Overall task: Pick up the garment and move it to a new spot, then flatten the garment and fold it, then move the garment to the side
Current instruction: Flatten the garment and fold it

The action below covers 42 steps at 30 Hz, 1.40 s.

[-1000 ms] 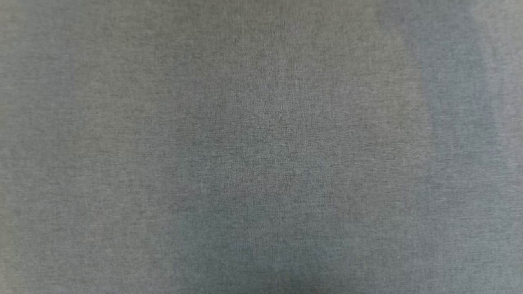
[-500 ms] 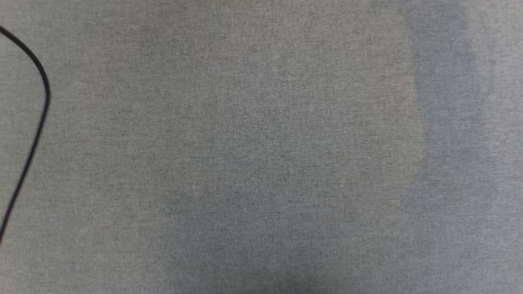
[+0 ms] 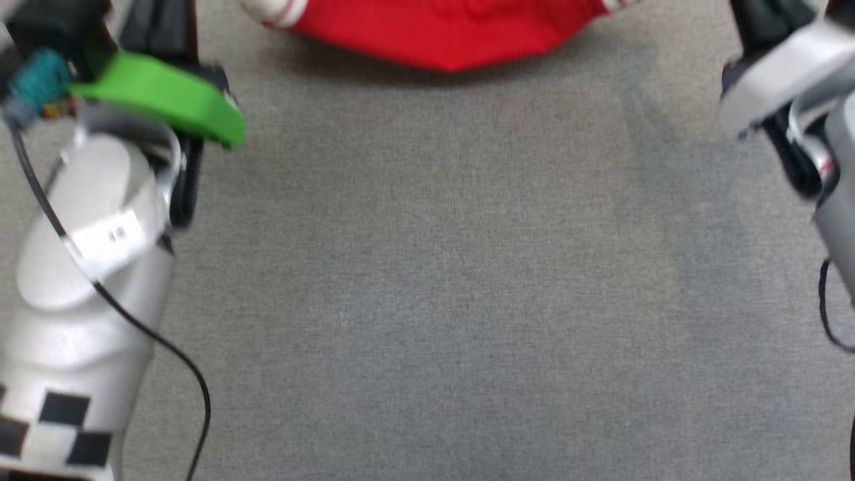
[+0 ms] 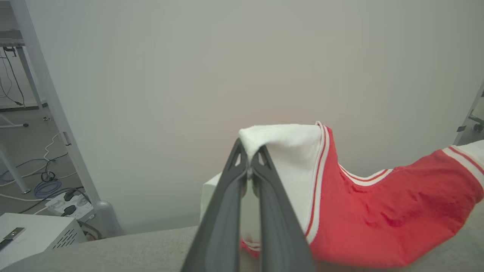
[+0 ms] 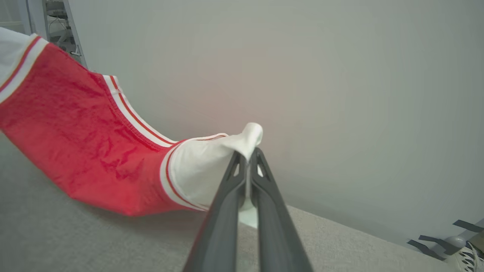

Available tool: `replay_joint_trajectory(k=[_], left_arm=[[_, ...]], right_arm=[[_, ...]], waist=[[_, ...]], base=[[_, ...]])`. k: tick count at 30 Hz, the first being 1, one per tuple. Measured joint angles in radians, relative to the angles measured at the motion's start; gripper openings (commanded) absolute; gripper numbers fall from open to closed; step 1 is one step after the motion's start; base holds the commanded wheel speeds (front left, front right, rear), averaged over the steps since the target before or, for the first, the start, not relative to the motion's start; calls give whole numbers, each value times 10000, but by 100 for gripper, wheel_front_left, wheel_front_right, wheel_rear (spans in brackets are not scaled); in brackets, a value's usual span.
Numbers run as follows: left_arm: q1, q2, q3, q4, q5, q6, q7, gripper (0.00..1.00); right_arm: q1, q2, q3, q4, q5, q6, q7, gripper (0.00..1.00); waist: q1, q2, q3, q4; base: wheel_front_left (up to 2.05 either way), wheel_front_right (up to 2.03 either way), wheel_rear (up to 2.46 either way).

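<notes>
The garment is a red jersey T-shirt with white sleeves and red-and-white stripe trim, and it hangs stretched between both grippers at the far side of the table. In the left wrist view my left gripper is shut on one white sleeve, and the red body sags toward the table. The right wrist view has my right gripper shut on the other white sleeve, with red cloth trailing left. No numerals are visible.
A grey cloth-covered table spreads below, with a pale wall behind it. My left forearm and its black cable are at the lower left, my right arm at the upper right. A white box and floor cables lie beyond the table's left side. A shoe is at the right.
The head camera has shifted. Earlier it saw bare grey cloth, then a black cable at the left edge. Now both arms and the garment's lower edge are in view.
</notes>
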Motion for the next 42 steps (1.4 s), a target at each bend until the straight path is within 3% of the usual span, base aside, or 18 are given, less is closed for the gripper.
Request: replay_joint_trajectory(k=[16,27,36,41,42], left_arm=[[6194,-462,1467,-140,424,-341,0,0],[9070,-897,2207,-226,675,-163,0,0],[10220,-1296,2424,-272,894,-180,0,0],[10221,-1522,2556,-261,1045,-336,0,0],[10216,-1546,2585,-274,1097,-345,0,0]], right_arm=[[5463,-500,247,-1062,219,0,0,0],[9154,-696,-999,-1340,209,2,-2,0],[11261,-454,-2077,-1879,35,4,75,0],[11517,-155,-2661,-2232,-174,2,295,0],[11517,-84,-2727,-2318,-215,2,351,18]], waist=[[0,0,-2345,-39],[0,0,-3695,-78],[0,0,-4078,96],[0,0,-4142,125],[0,0,-4141,116]], base=[[0,0,0],[0,0,0],[0,0,0],[0,0,0],[0,0,0]])
